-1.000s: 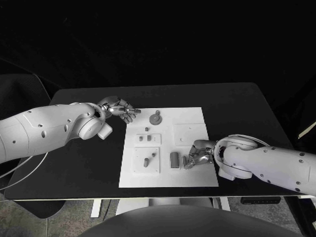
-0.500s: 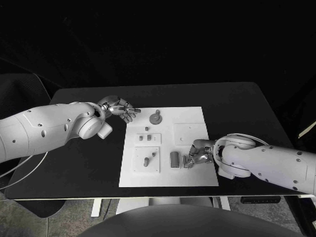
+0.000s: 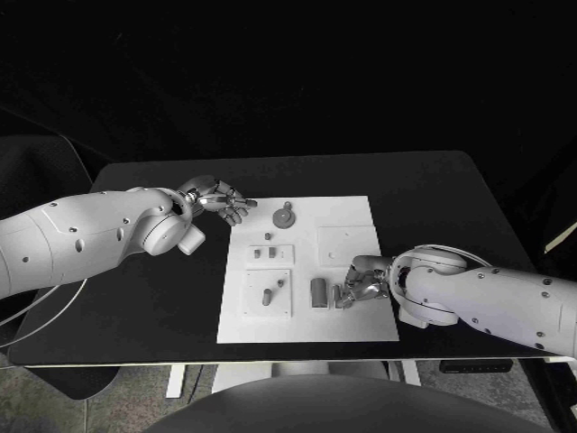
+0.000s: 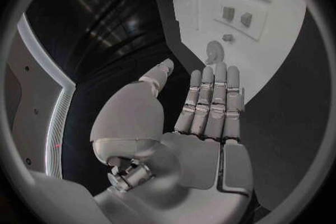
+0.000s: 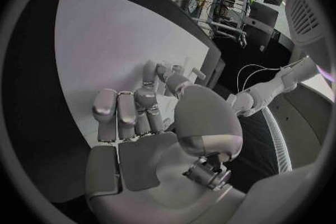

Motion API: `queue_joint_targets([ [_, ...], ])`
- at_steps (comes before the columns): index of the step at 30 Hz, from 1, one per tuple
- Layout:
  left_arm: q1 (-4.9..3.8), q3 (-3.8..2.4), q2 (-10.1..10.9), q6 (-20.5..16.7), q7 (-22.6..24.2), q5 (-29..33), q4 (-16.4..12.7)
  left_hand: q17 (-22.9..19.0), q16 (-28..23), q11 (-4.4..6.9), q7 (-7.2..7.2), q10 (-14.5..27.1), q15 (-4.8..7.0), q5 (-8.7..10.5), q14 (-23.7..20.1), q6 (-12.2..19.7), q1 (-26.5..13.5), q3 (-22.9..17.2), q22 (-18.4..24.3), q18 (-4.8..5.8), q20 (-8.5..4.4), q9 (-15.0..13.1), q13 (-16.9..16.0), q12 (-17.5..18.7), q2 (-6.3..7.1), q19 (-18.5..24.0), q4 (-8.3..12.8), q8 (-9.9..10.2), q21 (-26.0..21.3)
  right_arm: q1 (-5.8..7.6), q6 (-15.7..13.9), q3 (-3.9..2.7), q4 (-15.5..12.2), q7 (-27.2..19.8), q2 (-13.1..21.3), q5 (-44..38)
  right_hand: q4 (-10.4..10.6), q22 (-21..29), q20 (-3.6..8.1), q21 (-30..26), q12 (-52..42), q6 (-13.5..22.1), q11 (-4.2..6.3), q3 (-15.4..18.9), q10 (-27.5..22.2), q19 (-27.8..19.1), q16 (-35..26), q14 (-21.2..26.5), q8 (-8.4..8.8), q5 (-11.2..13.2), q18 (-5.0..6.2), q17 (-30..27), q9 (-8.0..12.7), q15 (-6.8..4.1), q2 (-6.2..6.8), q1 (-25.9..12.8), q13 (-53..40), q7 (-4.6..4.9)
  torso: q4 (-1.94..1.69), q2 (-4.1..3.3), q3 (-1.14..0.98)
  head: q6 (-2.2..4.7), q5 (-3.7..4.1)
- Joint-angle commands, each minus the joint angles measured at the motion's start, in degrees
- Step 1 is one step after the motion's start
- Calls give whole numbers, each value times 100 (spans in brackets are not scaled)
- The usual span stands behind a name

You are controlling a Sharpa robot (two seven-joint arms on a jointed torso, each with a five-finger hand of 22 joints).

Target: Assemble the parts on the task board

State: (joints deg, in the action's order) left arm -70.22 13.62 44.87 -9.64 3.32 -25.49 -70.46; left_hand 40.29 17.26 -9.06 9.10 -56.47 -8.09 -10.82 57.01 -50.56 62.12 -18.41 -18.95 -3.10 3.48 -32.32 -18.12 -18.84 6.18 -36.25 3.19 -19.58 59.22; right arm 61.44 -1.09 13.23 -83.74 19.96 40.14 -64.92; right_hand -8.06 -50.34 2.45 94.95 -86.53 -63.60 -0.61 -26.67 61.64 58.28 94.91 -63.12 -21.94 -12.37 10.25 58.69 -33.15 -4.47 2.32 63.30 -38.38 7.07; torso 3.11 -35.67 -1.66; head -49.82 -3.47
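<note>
The white task board [image 3: 353, 320] lies mid-table. On it are a round grey part with a tab [image 3: 285, 216], two small blocks [image 3: 265, 253], small pieces on a raised square [image 3: 274, 289] and a dark cylinder [image 3: 318, 291]. My left hand [image 3: 218, 198] hovers off the board's far left corner, fingers spread and straight [image 4: 210, 101], holding nothing; the round part [image 4: 213, 51] lies just past its fingertips. My right hand [image 3: 364, 281] hovers over the board's near right part, fingers curled down [image 5: 150, 95] beside the cylinder and over a small grey piece [image 3: 341, 299]. It does not grip that piece.
The black table [image 3: 159, 298] shows bare on both sides of the board. A plain raised square [image 3: 344, 242] on the board lies just beyond my right hand. My left forearm [image 3: 81, 239] crosses the table's left edge, and my right forearm [image 3: 497, 302] lies over the near right corner.
My right hand has stayed in place beside the cylinder. The left hand and the parts have not moved.
</note>
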Motion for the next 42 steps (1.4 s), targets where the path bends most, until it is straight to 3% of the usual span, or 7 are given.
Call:
queue_joint_targets([
  [1, -6, -3, -13, -22, 81, -8, -4, -10, -15, 17, -2, -12, -6, 13, -41, -47, -38, 40, -7, -99, -5, 9, -10, 6, -10, 41, 8, 24, -17, -26, -170, 24, 34, -86, 47, -25, 22, 1, 19, 629, -17, 7, 13, 4, 19, 8, 469, 1, -4, 3, 475, 10, 6, -45, 42, 23, -8, 18, 0, 2, -2, 34, 13],
  [7, -6, -3, -29, -129, 241, 46, -10, -11, -15, 17, -2, -13, -6, 13, -41, -48, -37, 40, -7, -99, -5, 9, -10, 5, -10, 41, 8, 24, -17, 4, -478, -27, 106, -581, 156, 176, 70, 5, 7, 618, 3, 278, -9, 133, -40, -22, 451, 36, 136, 46, 475, 10, 72, -33, 247, -60, -11, 89, 1, 9, 1, 156, 16],
  [17, -6, -5, -21, -573, 831, 267, 12, -15, -11, 29, -22, -72, 1, 10, -37, -61, 8, 22, -9, -100, -9, 7, -25, -23, -21, 48, 36, 18, -19, 223, -1069, -484, 52, -1370, 503, 829, 117, 8, -3, 613, 4, 329, -21, 222, -63, -35, 446, 54, 157, 82, 475, 10, 85, -25, 377, -164, -16, 101, 14, 13, -7, 396, 4],
  [30, -5, -150, -322, -341, 1216, 695, 516, -191, -141, 89, -104, 85, 6, 14, -456, 25, 101, 9, 23, 1, 58, 27, 19, 92, -33, 360, 127, 57, -154, 255, -1507, -723, 2099, -3210, -254, 2759, 121, 766, -319, -547, 1696, 558, -447, -35, -838, -995, -919, 903, 158, 50, 247, -721, 156, 397, 223, -103, 998, 121, 36, 89, -8, 920, 32],
  [34, -4, -204, -575, -222, 1338, 706, 945, -256, -146, 95, -107, 256, -2, 12, -586, 80, 127, 5, 28, 39, 76, 38, 49, 161, -51, 493, 151, 76, -202, 84, -1520, -1034, 2703, -3505, -516, 2845, 96, 1196, -429, -1002, 2693, 1068, -585, -236, -834, -965, -1623, 706, 283, 51, 203, -1115, 272, 512, -73, 32, 1633, 133, 40, 123, -7, 1189, 6],
  [40, 0, -336, -834, -207, 1448, 1004, 1399, -361, -152, 109, -135, 502, -2, 16, -792, 233, 119, 14, 24, 90, 100, 66, 75, 215, -83, 647, 151, 128, -244, -109, -1298, -1357, 3290, -3745, -871, 3498, 94, 1841, -595, -1791, 3835, 1237, -650, -331, -720, -1057, -2925, 503, 159, 86, 130, -1749, 250, 650, -67, -25, 2086, 117, 73, 177, -20, 1442, -37],
  [42, 8, -374, -943, -153, 1522, 1090, 1582, -383, -147, 115, -141, 557, -2, 17, -830, 284, 98, 30, 21, 101, 105, 74, 79, 224, -76, 677, 144, 142, -250, -187, -1146, -1486, 3497, -3872, -1015, 3721, 117, 2425, -748, -2579, 4641, 1388, -669, -365, -721, -1420, -4269, 568, 122, 106, -27, -2282, 239, 849, -32, -171, 2130, 102, 88, 190, -29, 1519, -52],
])
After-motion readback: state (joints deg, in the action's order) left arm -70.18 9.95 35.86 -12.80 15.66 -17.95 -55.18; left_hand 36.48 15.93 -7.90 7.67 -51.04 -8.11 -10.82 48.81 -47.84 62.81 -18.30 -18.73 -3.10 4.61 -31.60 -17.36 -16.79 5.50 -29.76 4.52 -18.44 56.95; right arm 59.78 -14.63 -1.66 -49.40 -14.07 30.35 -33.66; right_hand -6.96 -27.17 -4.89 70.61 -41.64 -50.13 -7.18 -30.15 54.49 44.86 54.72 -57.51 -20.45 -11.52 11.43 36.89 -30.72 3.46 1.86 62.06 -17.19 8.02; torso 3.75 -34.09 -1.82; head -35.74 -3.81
